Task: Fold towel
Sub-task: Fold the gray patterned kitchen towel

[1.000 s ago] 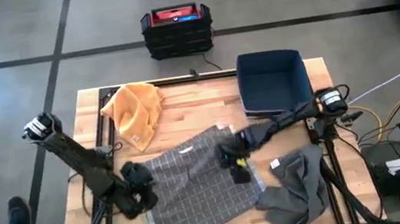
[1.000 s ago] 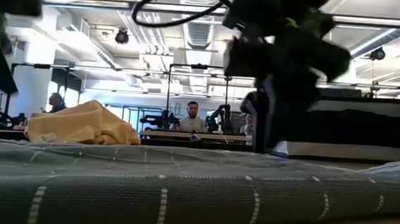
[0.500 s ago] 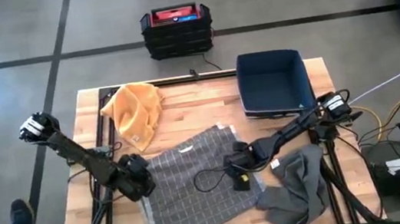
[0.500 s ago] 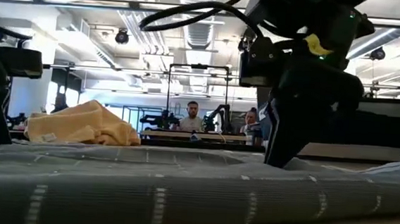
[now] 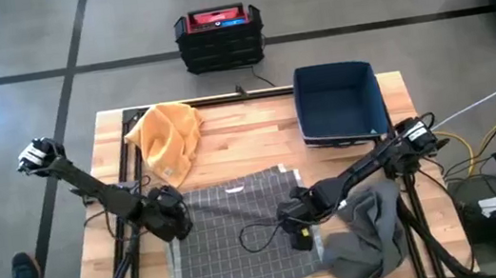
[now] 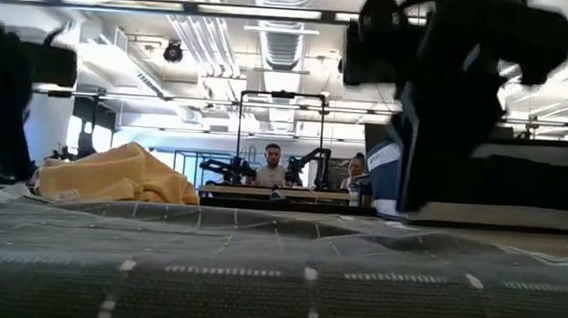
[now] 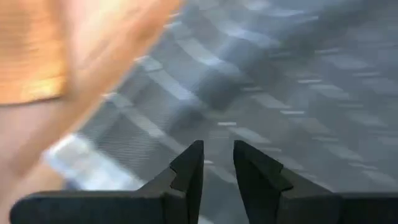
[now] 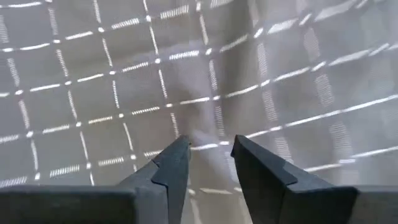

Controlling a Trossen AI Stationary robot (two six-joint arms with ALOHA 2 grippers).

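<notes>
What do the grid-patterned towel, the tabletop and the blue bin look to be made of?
The towel looks like thin woven cloth, matte grey with pale dashed grid lines; it lies rippled. The tabletop looks like pale wood with visible plank seams, possibly butcher block, in a dark frame. The bin holds a rigid box shape, matte navy; plastic or stiff fabric, hard to tell.

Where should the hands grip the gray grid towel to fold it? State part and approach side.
Grip the gray grid towel by its two near corners, coming from above. It lies flat and spread, so corners pinch easiest. The left hand and right hand are already at its side edges.
</notes>
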